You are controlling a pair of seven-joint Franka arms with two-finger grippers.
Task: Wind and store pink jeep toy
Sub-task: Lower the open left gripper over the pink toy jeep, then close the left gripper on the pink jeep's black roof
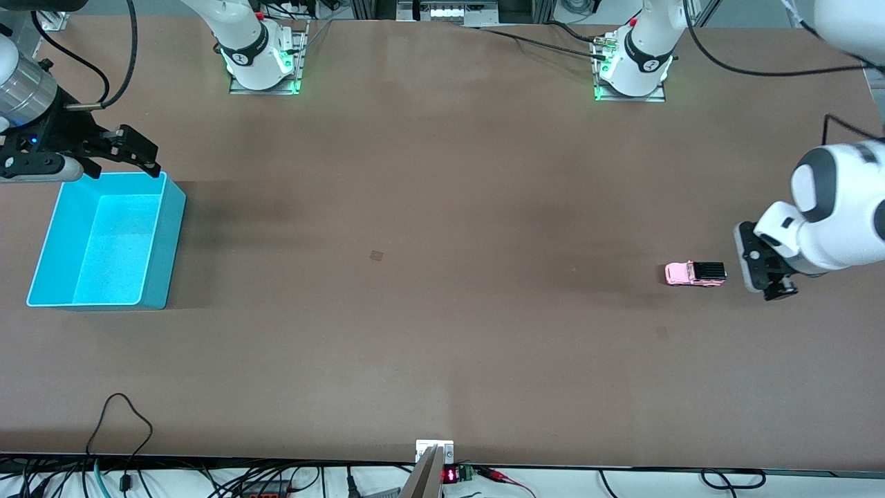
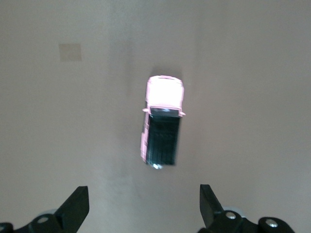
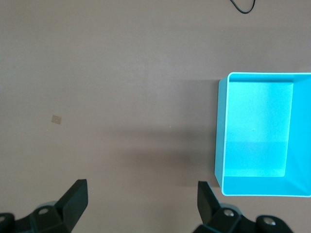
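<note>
Even overhead light, soft shadows.
The pink jeep toy (image 2: 163, 121) is glaring white at its hood and blurring slightly; broad dim shadows are spreading toward 3 o'clock from the cyan bin (image 1: 160, 238).

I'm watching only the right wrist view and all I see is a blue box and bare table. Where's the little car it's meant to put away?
Observer: The pink jeep toy sits on the table toward the left arm's end, well apart from the cyan bin.
Operator: Is anything holding it?
Observer: No. The left pincer hangs open over the table just beside it, with the toy outside its fingers.
Operator: And the pincer I'm looking through?
Observer: The right pincer is open too, above the bin's rim on the side nearer the robots' bases.
Operator: Anything in the bin?
Observer: It looks empty in every view.
</note>
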